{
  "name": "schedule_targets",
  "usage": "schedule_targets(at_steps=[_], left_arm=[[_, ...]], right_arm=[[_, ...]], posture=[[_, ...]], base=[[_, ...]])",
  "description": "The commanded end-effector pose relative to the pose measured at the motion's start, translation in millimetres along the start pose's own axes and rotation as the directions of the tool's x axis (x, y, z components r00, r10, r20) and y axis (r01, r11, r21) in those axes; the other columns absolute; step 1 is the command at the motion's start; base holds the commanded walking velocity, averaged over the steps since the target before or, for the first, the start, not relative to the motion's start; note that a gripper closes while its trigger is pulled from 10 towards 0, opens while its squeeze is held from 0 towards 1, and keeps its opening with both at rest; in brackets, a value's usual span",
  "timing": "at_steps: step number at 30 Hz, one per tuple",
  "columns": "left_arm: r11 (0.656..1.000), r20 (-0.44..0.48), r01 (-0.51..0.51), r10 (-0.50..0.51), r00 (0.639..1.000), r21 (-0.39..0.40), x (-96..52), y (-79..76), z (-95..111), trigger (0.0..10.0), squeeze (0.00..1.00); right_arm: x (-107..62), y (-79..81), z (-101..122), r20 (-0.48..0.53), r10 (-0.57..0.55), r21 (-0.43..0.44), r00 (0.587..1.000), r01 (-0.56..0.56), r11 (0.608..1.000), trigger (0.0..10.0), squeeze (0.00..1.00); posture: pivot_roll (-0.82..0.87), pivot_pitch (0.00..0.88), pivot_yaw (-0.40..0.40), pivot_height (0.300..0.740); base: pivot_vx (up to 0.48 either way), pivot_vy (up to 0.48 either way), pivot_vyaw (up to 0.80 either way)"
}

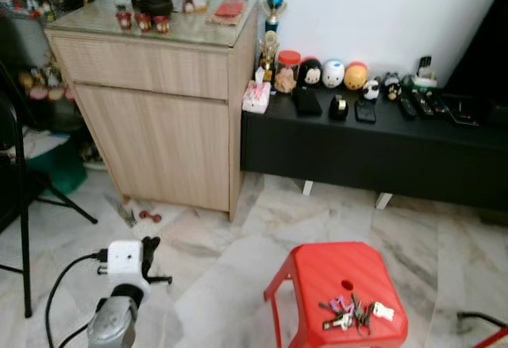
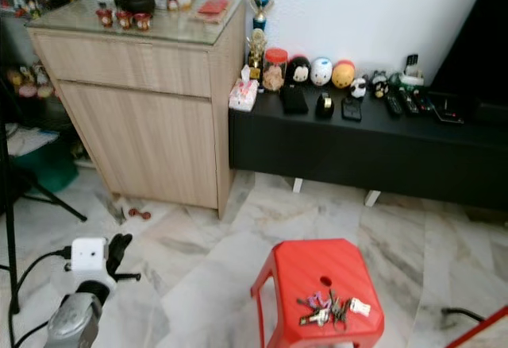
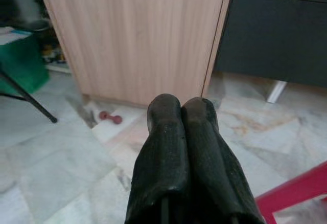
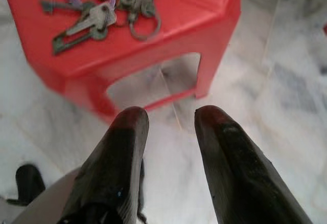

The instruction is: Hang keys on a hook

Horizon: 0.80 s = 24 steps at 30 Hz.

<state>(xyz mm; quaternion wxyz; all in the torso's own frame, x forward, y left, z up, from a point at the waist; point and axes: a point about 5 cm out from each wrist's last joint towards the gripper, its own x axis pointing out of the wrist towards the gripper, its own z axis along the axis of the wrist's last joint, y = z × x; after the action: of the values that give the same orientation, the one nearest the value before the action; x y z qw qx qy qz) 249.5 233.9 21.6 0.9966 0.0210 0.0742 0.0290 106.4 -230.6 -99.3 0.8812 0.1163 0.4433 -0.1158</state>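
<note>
A bunch of keys (image 1: 352, 313) with several key tags lies on top of a small red plastic stool (image 1: 317, 272) on the marble floor, at the lower right. The right wrist view looks down on the keys (image 4: 104, 9) and the stool (image 4: 153, 35). There my right gripper (image 4: 171, 119) is open and empty, hanging over the floor a short way from the stool. My left gripper (image 1: 149, 254) is low at the left, well away from the stool. In the left wrist view its fingers (image 3: 182, 106) are pressed together with nothing between them, facing the cabinet.
A light wooden cabinet (image 1: 163, 117) stands ahead left, with a low black bench (image 1: 373, 153) of figurines and remotes beside it. Black stand legs (image 1: 28, 205) and a green box (image 1: 59, 169) are at the far left. A small red dumbbell (image 1: 149, 217) lies by the cabinet.
</note>
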Motion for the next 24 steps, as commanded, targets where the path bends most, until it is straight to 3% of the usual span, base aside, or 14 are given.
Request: schedule_targets(at_steps=[1, 4, 6, 8, 9, 10, 15, 21, 24], left_arm=[[1.000, 0.013, 0.007, -0.007, 1.000, -0.005, 0.7, -3.1, 3.1, 10.0, 0.00], [1.000, 0.019, 0.006, -0.006, 1.000, -0.005, 0.4, -3.2, 3.9, 10.0, 0.00], [1.000, 0.026, 0.008, -0.007, 1.000, -0.003, 0.2, -3.5, 5.1, 10.0, 0.00], [1.000, 0.033, 0.007, -0.007, 0.999, -0.001, -0.2, -4.1, 5.7, 10.0, 0.00], [1.000, 0.040, 0.012, -0.012, 0.999, 0.006, 0.2, -5.2, 7.2, 10.0, 0.00], [1.000, 0.040, 0.012, -0.012, 0.999, 0.006, 0.2, -5.2, 7.2, 10.0, 0.00], [0.999, 0.088, 0.041, -0.042, 0.995, 0.009, -0.7, -15.3, 16.5, 10.0, 0.00], [0.998, 0.097, 0.054, -0.055, 0.994, 0.009, -3.0, -19.4, 16.6, 10.0, 0.00], [0.999, 0.098, 0.042, -0.042, 0.994, -0.004, -6.4, -18.6, 17.3, 10.0, 0.00]], right_arm=[[-1.8, -5.9, 3.1, 0.046, -0.024, 0.024, 0.999, 0.023, 0.999, 10.0, 0.00], [-2.6, -6.1, 7.7, 0.103, -0.024, 0.033, 0.994, 0.020, 0.999, 10.0, 0.00], [6.3, 7.8, 37.5, 0.206, 0.021, -0.017, 0.978, -0.018, 1.000, 10.0, 0.00], [20.6, 50.4, 117.0, 0.404, 0.095, -0.095, 0.910, -0.062, 0.994, 10.0, 0.00], [19.9, 56.3, 129.5, 0.446, 0.111, -0.095, 0.888, -0.076, 0.993, 10.0, 0.00], [19.9, 56.3, 129.5, 0.446, 0.111, -0.095, 0.888, -0.076, 0.993, 10.0, 0.00], [8.4, 60.5, 150.9, 0.599, 0.165, -0.130, 0.784, -0.109, 0.986, 10.0, 0.00], [4.5, 63.3, 152.2, 0.638, 0.153, -0.116, 0.754, -0.102, 0.988, 10.0, 0.00], [5.2, 65.5, 144.6, 0.616, 0.159, -0.132, 0.772, -0.097, 0.986, 10.0, 0.00]], posture=[[0.19, 0.000, -0.061, 0.740], [0.19, 0.000, -0.062, 0.740], [0.18, 0.000, -0.065, 0.740], [0.18, 0.000, -0.067, 0.740], [0.19, 0.000, -0.069, 0.740], [0.19, 0.000, -0.069, 0.740], [0.17, 0.000, -0.070, 0.740], [0.17, 0.000, -0.072, 0.740], [0.17, 0.000, -0.073, 0.740]], base=[[0.000, 0.000, 0.00], [0.000, 0.000, 0.00], [0.000, 0.000, 0.00], [0.000, 0.000, 0.00], [0.000, 0.000, 0.00], [0.000, 0.000, 0.00], [0.000, 0.000, 0.00], [0.000, 0.000, 0.00], [0.000, 0.000, 0.00]])
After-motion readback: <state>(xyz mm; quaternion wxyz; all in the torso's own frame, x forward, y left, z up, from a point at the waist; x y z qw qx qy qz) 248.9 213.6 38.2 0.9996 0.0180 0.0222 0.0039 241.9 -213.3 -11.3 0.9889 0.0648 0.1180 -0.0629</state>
